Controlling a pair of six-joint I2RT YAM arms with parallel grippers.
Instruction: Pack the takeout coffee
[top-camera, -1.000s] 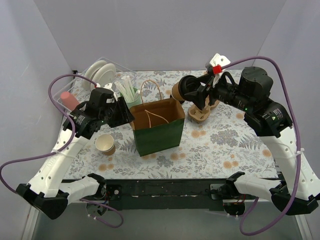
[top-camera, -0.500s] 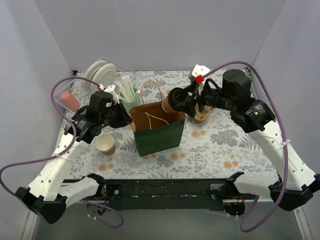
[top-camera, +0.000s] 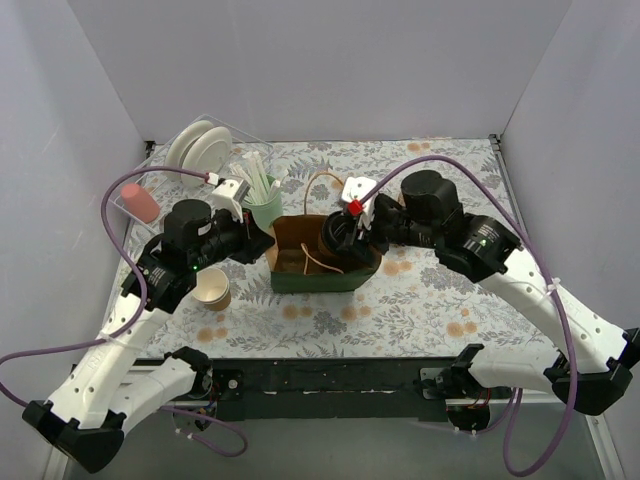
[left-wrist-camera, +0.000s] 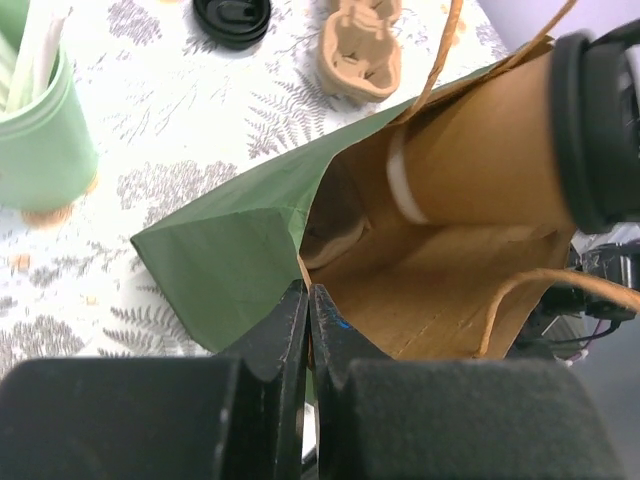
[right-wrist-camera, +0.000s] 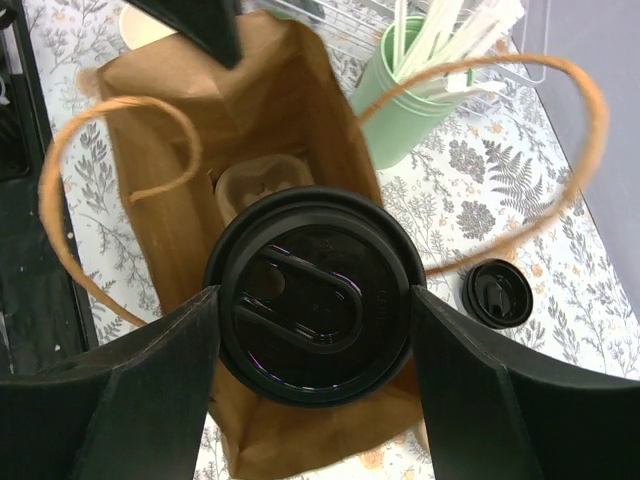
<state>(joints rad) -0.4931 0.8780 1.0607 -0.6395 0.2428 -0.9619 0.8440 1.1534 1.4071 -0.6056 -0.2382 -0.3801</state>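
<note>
Right now: left claw (left-wrist-camera: 308, 300) is pinched shut on the bag's (left-wrist-camera: 215, 265) near rim, with only paper between the fingers, so the mouth is pulled wide and can't fold in. Right claw (right-wrist-camera: 312, 296) is clamped on the coffee (left-wrist-camera: 470, 150), one finger each side of the black lid (left-wrist-camera: 590, 120), which faces my wrist camera. The coffee sits in the bag's mouth, base end past the rim and lid end about level with it. As far as I can tell it is not on the bag floor. It goes in base first, presumably to land upright. A pale carrier (right-wrist-camera: 258, 190) lies at the bottom, likely the intended seat. Twine handles (left-wrist-camera: 555, 279) loop close round the cup, a snag risk. Straws cup (right-wrist-camera: 415, 110) and spare lid (right-wrist-camera: 497, 292) stand on the bench (right-wrist-camera: 520, 180) beside the bag, not involved.
</note>
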